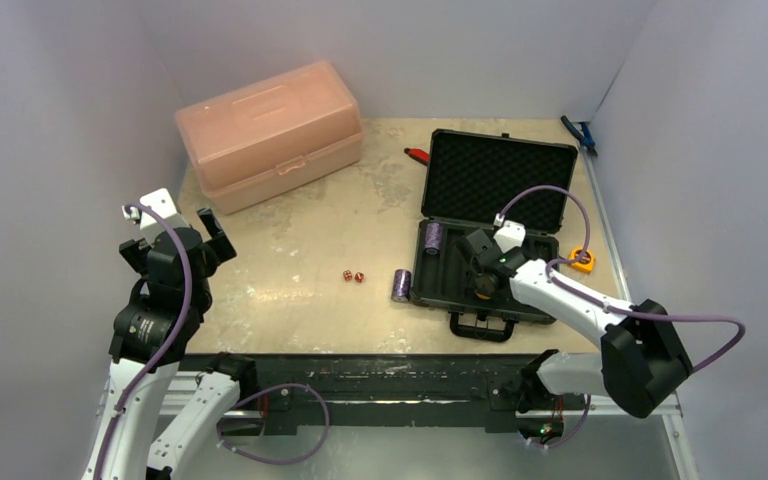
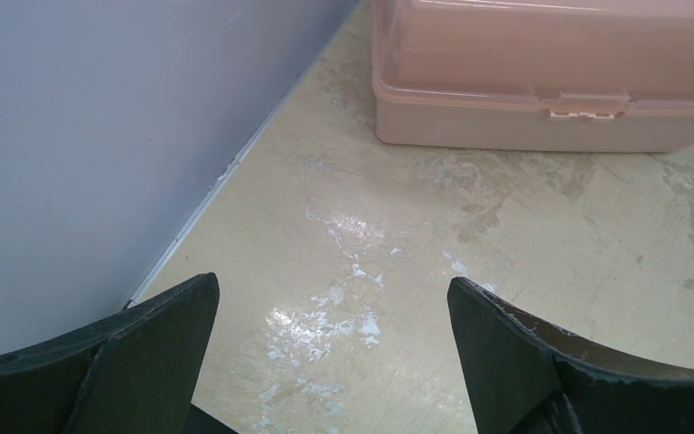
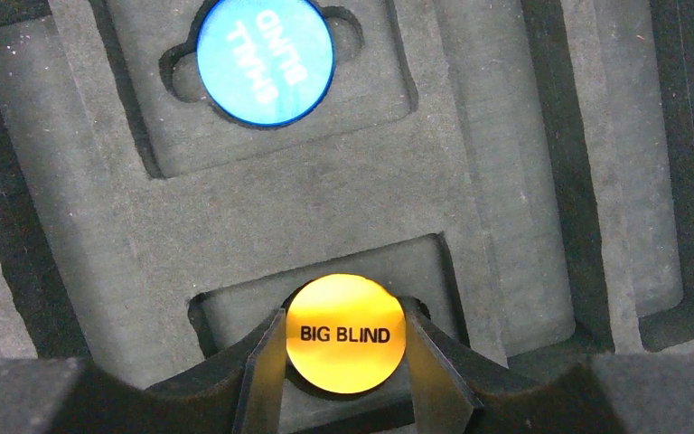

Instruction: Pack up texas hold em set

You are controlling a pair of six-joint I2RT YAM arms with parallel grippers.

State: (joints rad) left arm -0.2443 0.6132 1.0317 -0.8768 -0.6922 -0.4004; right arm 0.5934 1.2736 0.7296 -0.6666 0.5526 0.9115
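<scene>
The black briefcase (image 1: 501, 176) lies open at the right, its foam-lined lid up. One purple chip stack (image 1: 434, 238) lies in its base, the other (image 1: 401, 285) on the table by the case's left edge. Two red dice (image 1: 353, 276) lie on the table left of it. My right gripper (image 1: 484, 285) is over the base. In the right wrist view it (image 3: 346, 348) is shut on the orange disc (image 3: 346, 334) marked BIG BLIND, held at a foam recess (image 3: 235, 312). A blue disc (image 3: 265, 60) sits in the recess beyond. My left gripper (image 1: 215, 225) (image 2: 332, 285) is open and empty near the left wall.
A translucent pink box (image 1: 270, 130) (image 2: 551, 81) stands at the back left. A yellow tape measure (image 1: 582, 261) lies right of the case. A red-handled tool (image 1: 416, 155) and blue pliers (image 1: 580, 135) lie at the back. Walls close in left, right and behind.
</scene>
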